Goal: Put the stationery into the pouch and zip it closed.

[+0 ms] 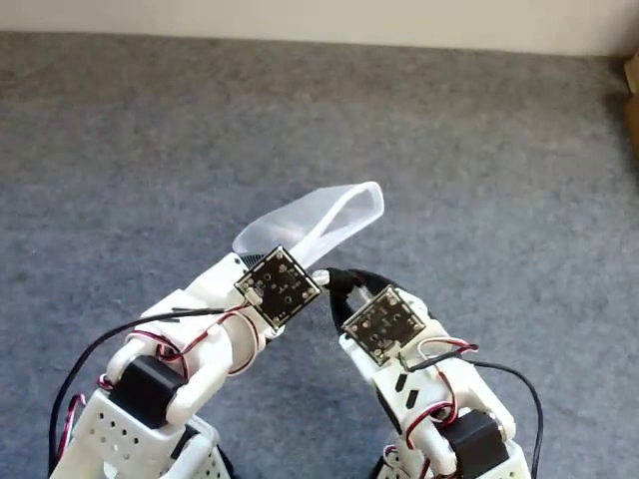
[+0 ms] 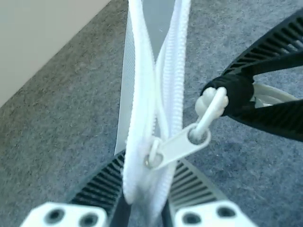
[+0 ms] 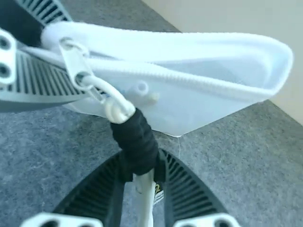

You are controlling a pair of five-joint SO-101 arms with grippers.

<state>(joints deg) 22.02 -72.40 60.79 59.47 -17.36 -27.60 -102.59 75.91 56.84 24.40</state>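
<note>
Evidently the zipping step is in hand. The left gripper (image 2: 142,198) is clamped on the end of the pouch (image 2: 139,71), holding it aloft. The right gripper (image 3: 139,165) is closed on the pull (image 3: 137,139), just beside the slider (image 2: 175,146). Next move, as judged: draw the slider along the open zip, away from the left gripper, keeping the pouch taut.

The pouch (image 1: 324,218) sits above the table (image 1: 479,150), its near end clamped in the left claw (image 2: 142,191). Just to the right, the right claw (image 3: 139,163) grips the cord (image 3: 136,137) tied to the zipper pull (image 2: 177,144).
</note>
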